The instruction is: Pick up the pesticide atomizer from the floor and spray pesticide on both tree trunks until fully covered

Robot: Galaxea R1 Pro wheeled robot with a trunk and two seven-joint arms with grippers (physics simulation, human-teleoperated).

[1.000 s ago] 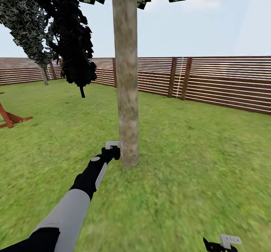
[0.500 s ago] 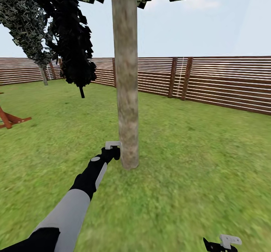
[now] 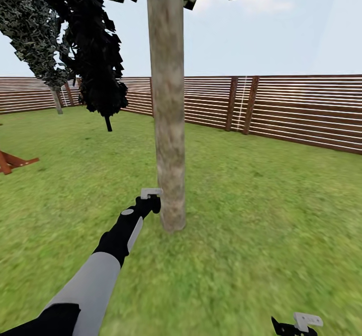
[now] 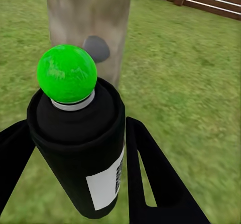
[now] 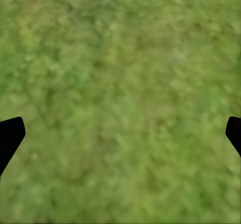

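Nothing moved but the camera. Left gripper (image 4: 75, 148) clamps the atomizer (image 4: 78, 143) (green-capped) just beside the trunk (image 3: 168, 125); right gripper (image 5: 120, 133) hangs wide apart, empty, over grass (image 5: 120, 83).

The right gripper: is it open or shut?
Open. In the right wrist view the right gripper's dark fingertips sit at opposite edges, only grass between.

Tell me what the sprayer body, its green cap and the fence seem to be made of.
Sprayer body: matte black, likely plastic or coated metal; smooth, dull, with a white label. Green cap: glossy, probably plastic, given the soft highlights on it. Fence: brown horizontal slats on darker posts, apparently wood; no grain is visible in this render.
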